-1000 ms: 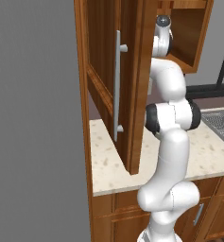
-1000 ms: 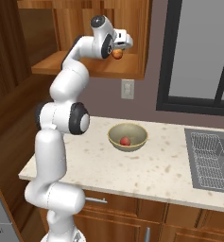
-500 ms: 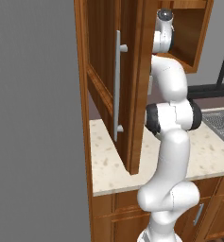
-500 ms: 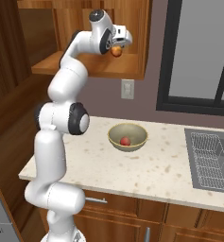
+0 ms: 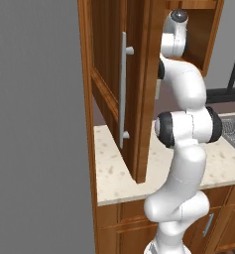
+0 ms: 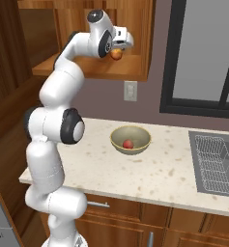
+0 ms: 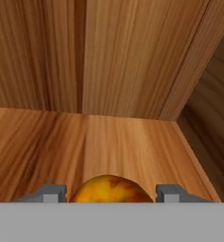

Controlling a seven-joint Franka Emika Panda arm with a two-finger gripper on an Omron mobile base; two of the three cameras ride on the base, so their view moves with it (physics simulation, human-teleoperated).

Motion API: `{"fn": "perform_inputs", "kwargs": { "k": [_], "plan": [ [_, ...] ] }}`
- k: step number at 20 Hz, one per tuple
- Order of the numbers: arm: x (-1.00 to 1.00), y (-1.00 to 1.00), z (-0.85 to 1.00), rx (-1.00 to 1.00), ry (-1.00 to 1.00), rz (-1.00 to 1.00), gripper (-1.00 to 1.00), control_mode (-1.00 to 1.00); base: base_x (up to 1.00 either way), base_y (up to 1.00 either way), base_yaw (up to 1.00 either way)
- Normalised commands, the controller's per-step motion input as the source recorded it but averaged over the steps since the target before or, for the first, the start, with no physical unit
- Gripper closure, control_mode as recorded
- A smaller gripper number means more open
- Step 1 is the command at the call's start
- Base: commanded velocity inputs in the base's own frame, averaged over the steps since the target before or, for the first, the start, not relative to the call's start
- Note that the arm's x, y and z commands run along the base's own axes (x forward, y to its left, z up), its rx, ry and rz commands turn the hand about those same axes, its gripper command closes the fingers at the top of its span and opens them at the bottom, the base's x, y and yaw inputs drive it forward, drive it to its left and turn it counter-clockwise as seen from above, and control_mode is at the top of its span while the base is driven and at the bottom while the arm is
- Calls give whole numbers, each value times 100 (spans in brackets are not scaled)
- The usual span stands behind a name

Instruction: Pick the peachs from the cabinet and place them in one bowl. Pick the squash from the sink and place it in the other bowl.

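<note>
Up high, the reddish-brown wooden wall cabinet [image 6: 101, 72] stands open over the counter. Down and right of it sits the pale tan round bowl [image 6: 130, 140], already holding one red fruit. The two-finger gripper [image 6: 119, 50] is clamped on an orange-red, yellow-patched peach [image 7: 108, 189] just above the shelf.

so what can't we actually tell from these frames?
- Left base view: the open cabinet door and the arm hide the gripper.
- Hand view: the peach is cut by the bottom band, so finger contact is unseen.
- Right base view: the sink is cut by the right edge.
</note>
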Motion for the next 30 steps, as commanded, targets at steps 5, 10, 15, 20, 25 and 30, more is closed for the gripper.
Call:
{"fn": "perform_inputs", "kwargs": {
  "k": [5,10,15,20,25,30],
  "plan": [
    [-80,0,-20,1,-20,0,100,-100,0,0,0],
    [-85,0,-13,0,-18,0,100,-100,0,0,0],
    [-92,0,6,0,-10,0,100,-100,0,0,0],
    [-70,0,40,0,-2,1,100,-100,0,0,0],
    [-74,0,26,0,0,0,100,-100,0,0,0],
    [-80,0,4,0,4,1,100,-100,0,0,0]
  ]
}}
